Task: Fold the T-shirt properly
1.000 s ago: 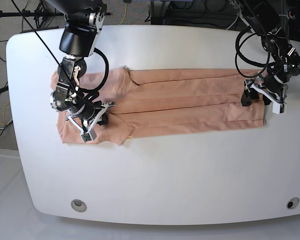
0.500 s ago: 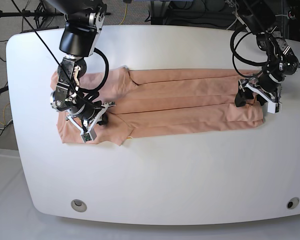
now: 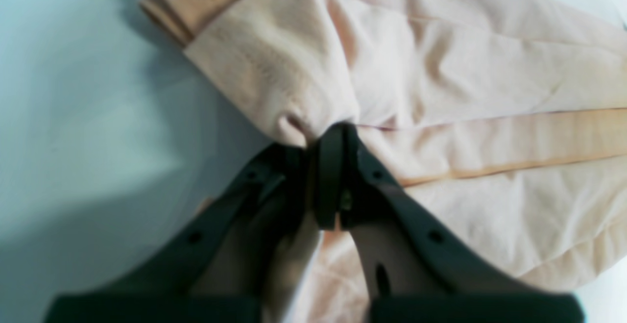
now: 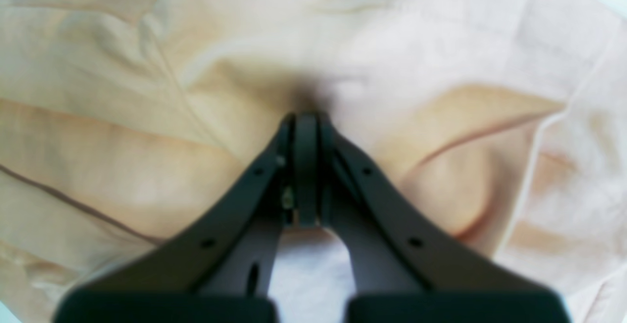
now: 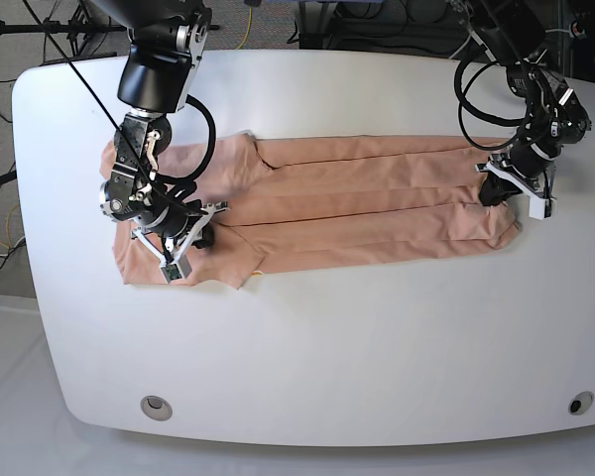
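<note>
The T-shirt (image 5: 357, 203) lies stretched as a long band across the middle of the base view, running from left to right on the white counter (image 5: 307, 347). Its body is folded lengthwise into narrow panels, with long creases along the band. At the left end the sleeves and collar area spread wider and look rumpled.

My left claw (image 5: 498, 194) sits at the right end of the band in the base view. In the left wrist view its fingers (image 3: 338, 166) are pressed together and pinch a bunched edge of the fabric, which puckers right at the tips. The cloth mounds up above and to the left of the grip, and stacked folded layers show in the upper left of that frame, next to bare counter.

My right claw (image 5: 183, 241) is at the left end of the band in the base view, low over the sleeve area. In the right wrist view its fingers (image 4: 306, 166) are closed tight, tips pressed into the shirt, with the fabric dimpled and shaded just ahead of them. I read that as a pinch on the cloth. Wrinkled fabric fills nearly that whole frame.
</note>
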You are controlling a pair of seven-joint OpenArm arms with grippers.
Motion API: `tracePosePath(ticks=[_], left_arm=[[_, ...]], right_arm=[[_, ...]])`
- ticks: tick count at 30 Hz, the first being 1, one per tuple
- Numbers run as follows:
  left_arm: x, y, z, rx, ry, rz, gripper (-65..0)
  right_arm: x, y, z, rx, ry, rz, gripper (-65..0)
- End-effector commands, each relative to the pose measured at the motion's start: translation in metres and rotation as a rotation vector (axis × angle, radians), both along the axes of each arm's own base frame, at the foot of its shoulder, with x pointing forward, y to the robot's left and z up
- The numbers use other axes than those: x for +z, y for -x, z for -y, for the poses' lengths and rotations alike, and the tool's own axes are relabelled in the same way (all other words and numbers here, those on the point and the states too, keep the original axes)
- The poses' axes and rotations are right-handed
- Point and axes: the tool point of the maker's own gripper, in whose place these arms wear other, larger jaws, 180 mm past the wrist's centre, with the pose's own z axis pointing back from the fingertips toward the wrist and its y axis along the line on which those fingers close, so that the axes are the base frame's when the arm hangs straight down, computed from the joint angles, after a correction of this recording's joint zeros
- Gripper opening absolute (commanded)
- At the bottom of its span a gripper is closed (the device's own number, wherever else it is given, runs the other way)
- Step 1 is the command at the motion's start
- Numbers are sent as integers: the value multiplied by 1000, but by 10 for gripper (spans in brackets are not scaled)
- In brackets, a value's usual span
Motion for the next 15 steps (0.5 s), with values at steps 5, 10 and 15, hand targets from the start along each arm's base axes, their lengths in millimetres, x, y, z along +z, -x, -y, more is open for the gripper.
tracePosePath(ticks=[5, 10, 15], left_arm=[[-25, 23, 3, -41, -36, -151, -606], [-13, 12, 2, -46, -54, -122, -603], [-1, 1, 6, -69, -72, -121, -602]], right_arm=[[-29, 34, 13, 27, 108, -177, -650], [-29, 34, 13, 27, 108, -177, -650], [-29, 34, 13, 27, 108, -177, -650]])
